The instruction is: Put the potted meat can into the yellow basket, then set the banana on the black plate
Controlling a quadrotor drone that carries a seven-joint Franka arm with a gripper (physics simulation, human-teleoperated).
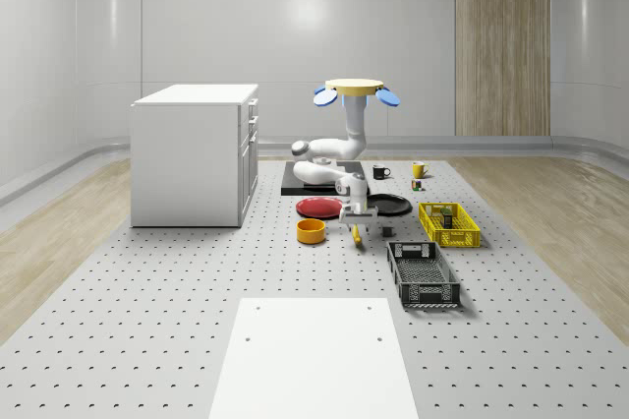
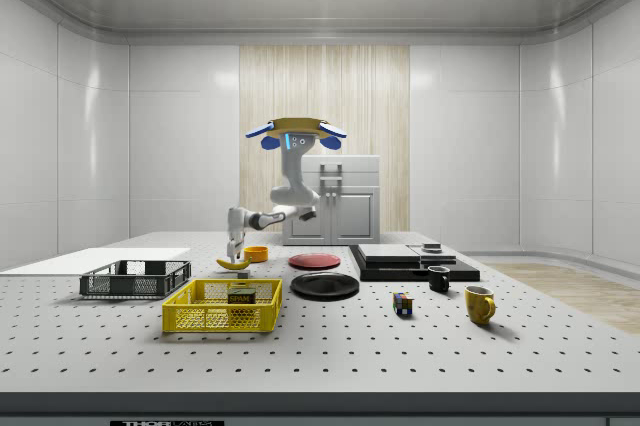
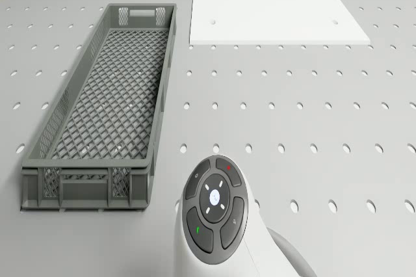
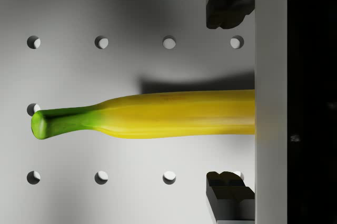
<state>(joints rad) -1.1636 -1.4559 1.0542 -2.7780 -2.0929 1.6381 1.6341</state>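
The drone (image 1: 356, 90) is seen hovering above the table (image 1: 197, 340), just above centre in the whole-scene view, with the arm (image 1: 334, 153) bent down below it. The gripper (image 1: 358, 223) is lowered over the banana (image 1: 356, 234), which lies on the table at the frame's centre, between the orange bowl (image 1: 311, 231) and the yellow basket (image 1: 449, 224). In the wrist view the fingers (image 4: 229, 3) are spread wide on either side of the banana (image 4: 158, 114), not touching it. The can (image 2: 241, 298) is seen inside the basket (image 2: 222, 306), lower left of centre in the side view. The black plate (image 2: 324, 285) lies just right of the basket, beside the red plate (image 2: 314, 260)
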